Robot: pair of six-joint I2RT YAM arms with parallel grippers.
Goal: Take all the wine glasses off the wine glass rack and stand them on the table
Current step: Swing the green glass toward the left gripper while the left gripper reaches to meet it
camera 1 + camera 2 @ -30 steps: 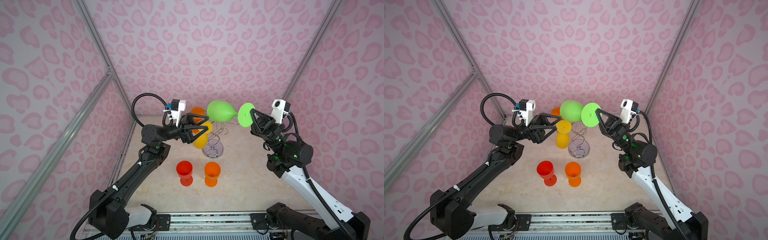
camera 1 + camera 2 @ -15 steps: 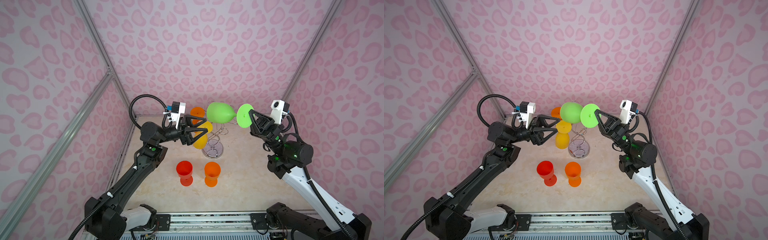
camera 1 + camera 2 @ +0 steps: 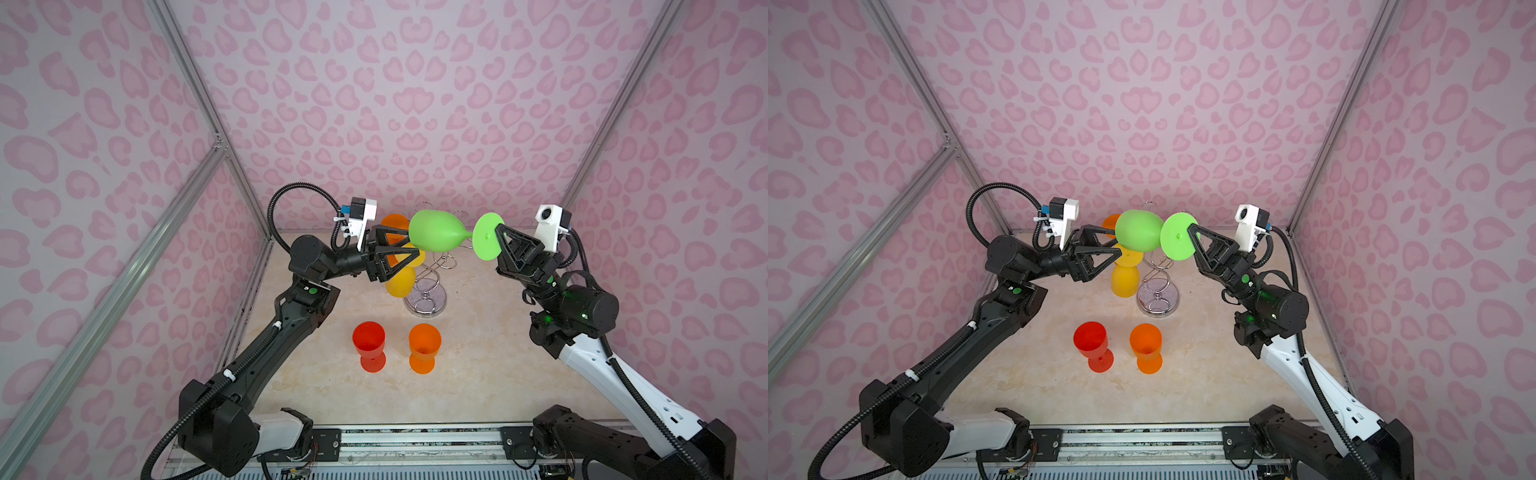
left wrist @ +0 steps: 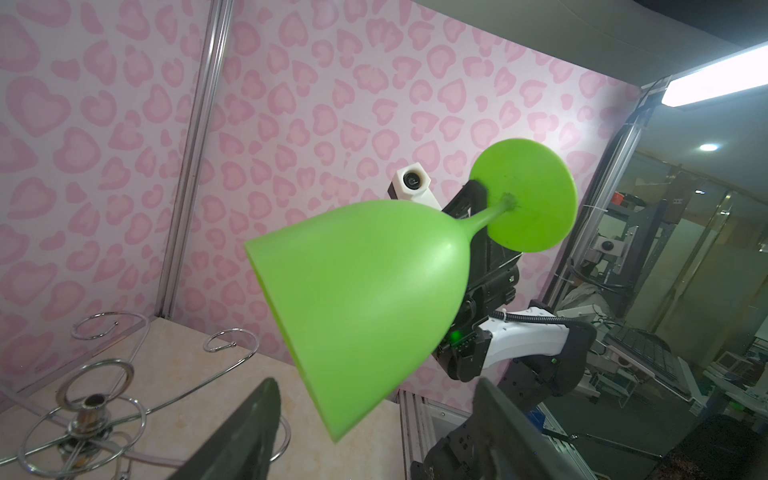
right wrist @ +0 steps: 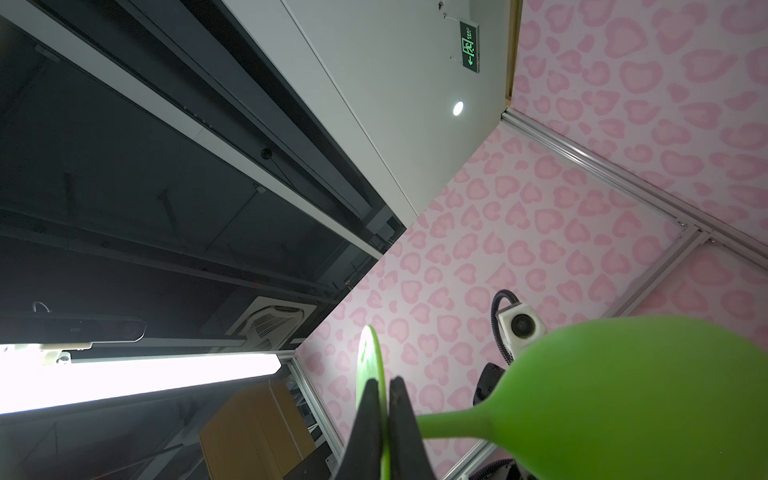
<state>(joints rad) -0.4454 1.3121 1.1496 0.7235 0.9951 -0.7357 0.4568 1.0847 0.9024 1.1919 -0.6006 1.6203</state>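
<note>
A green wine glass (image 3: 436, 237) (image 3: 1138, 230) hangs in the air, lying on its side above the wine glass rack (image 3: 428, 293) (image 3: 1156, 297). It is free of the rack's curled wire arms, as the left wrist view (image 4: 365, 291) shows. In both top views its bowl points to 9 o'clock and its round foot to 3 o'clock.

The right gripper (image 3: 494, 232) (image 3: 1192, 229) comes in from 3 o'clock. Its fingers are pressed together on the edge of the foot disc, pinching it, as the right wrist view (image 5: 386, 386) shows from close by.

The left gripper (image 3: 409, 245) (image 3: 1118, 246) reaches in from 9 o'clock. Its fingers (image 4: 245, 432) stand spread apart, one on each side of the bowl's open rim. Whether they touch the bowl cannot be told.

The chrome rack stands on the table (image 3: 478, 374) towards the back wall, directly under the green glass. A yellow glass (image 3: 401, 284) (image 3: 1124, 282) hangs upside down on it at the 9 o'clock side of its base. An orange hanging glass (image 3: 395, 220) (image 3: 1111, 220) shows partly behind the left gripper, at about 10 o'clock from the stem.

At 6 o'clock from the rack, nearer the camera, two glasses stand upright on the table. A red glass (image 3: 369, 338) (image 3: 1090, 338) is at 9 o'clock of an orange standing glass (image 3: 424, 340) (image 3: 1145, 340), just beside it but apart.
</note>
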